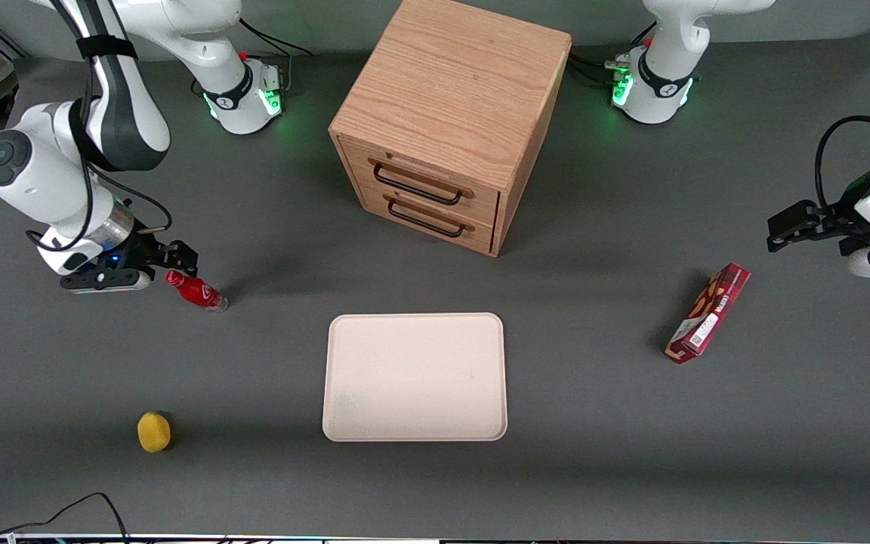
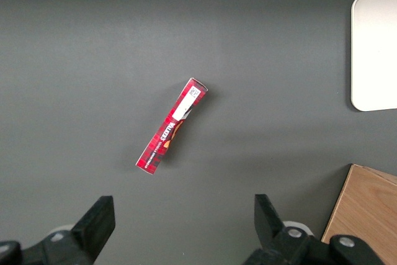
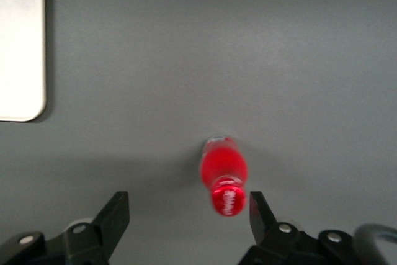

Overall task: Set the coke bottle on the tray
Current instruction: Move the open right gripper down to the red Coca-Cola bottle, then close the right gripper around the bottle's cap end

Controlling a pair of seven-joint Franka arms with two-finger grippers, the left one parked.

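Approach is in hand: gripper spread wide above bottle, ungrasped; descent and closing are needed before tray.

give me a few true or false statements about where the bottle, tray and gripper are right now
1. The coke bottle lies on the tray. False: it stands on the table, apart from the tray, toward the working arm's end.
2. The gripper is open, its fingers above the bottle's cap. True.
3. The cabinet has both drawers shut. True.
4. The lemon sits on the tray. False: it is on the table, nearer the front camera than the bottle.
5. The snack box touches the tray. False: it lies well apart.
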